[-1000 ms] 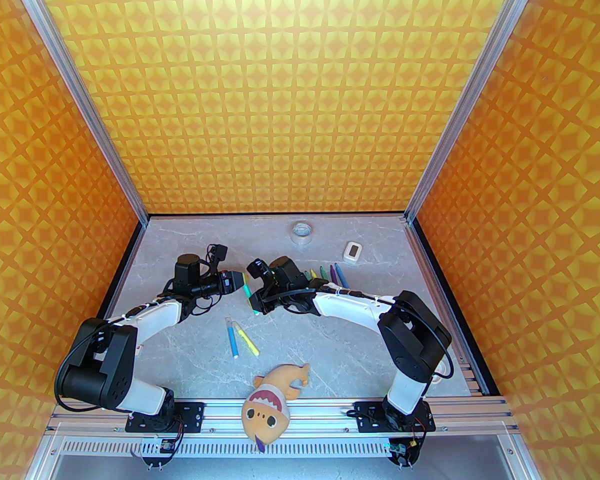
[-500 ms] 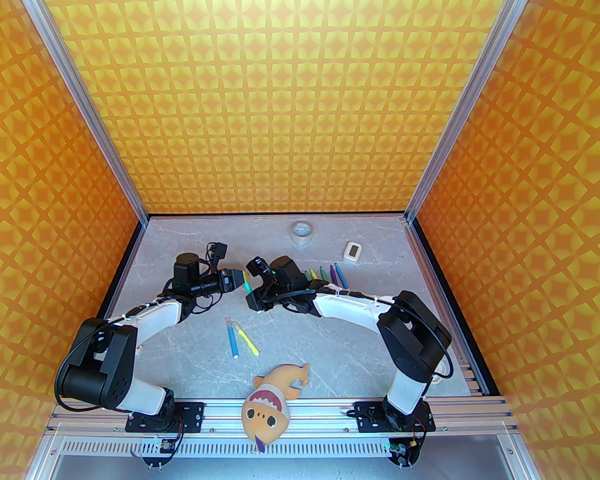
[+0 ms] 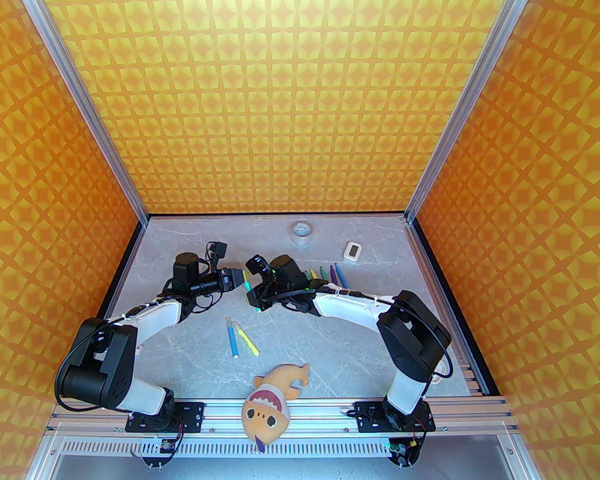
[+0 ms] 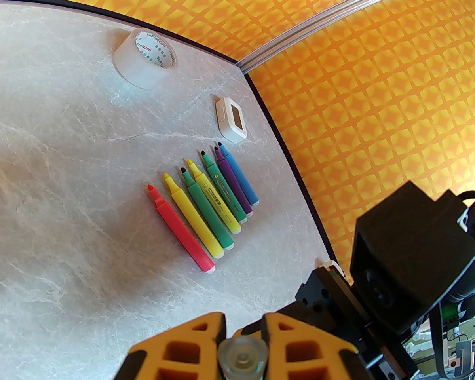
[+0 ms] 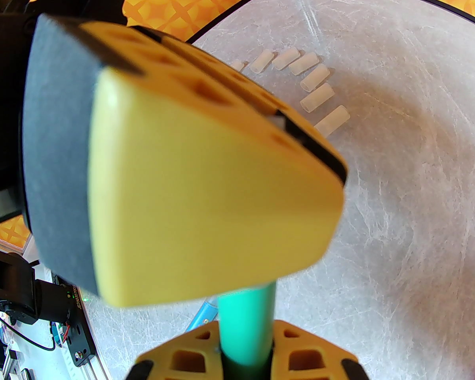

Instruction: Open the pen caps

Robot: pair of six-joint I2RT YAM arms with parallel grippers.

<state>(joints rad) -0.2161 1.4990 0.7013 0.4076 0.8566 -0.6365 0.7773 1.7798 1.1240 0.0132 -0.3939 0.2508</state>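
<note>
Grippers meet nearer the arms than the tape roll (image 3: 300, 232) and to its left, with a green marker (image 5: 247, 307) stretched between them. The left gripper (image 4: 243, 322) is clamped tight on a translucent whitish pen cap (image 4: 242, 356), seen end-on between its orange fingers. The right gripper (image 5: 245, 344) is closed on the marker's barrel, which runs up behind the left gripper's broad finger. Whether the cap is still seated on the marker cannot be told.

A row of loose caps (image 5: 316, 80) lies flat on the table (image 3: 360, 338); their place relative to the tape roll cannot be told. Seven uncapped markers (image 4: 206, 208) lie side by side nearer than the tape roll and to its right. A blue marker (image 3: 232, 338) and a yellow marker (image 3: 246, 340) lie nearer still, to its left.
</note>
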